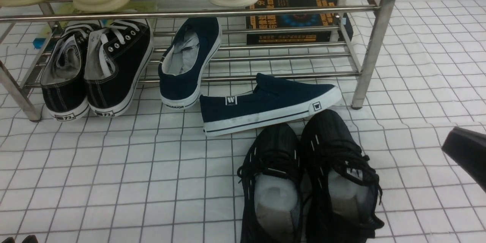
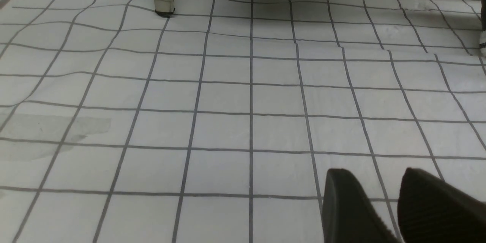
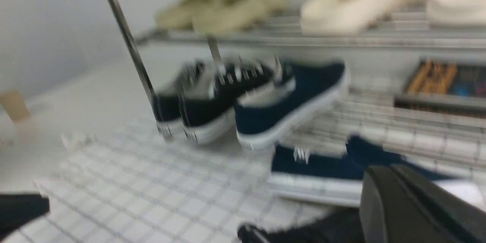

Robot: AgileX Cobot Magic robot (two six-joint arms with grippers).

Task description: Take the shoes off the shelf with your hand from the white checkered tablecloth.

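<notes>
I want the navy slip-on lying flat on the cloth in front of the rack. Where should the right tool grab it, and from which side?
Grip the navy slip-on across its heel collar, near the white logo tab, coming from above. It lies sideways in front of the shelf, tipped on its side, so the open collar gives an edge to pinch. The black shoes crowd its near side, so a low approach from the right tool looks blocked.

Left fingers [image 2: 383, 212]: two matte black wedge-shaped pads with rounded tips and fine ribbed texture on the inner faces.
Right fingers [image 3: 414, 205]: black, smooth, tapered, with a straight seam along the edge; blurred.
Right arm [image 1: 466, 151]: glossy black angular casing, no markings visible.
</notes>
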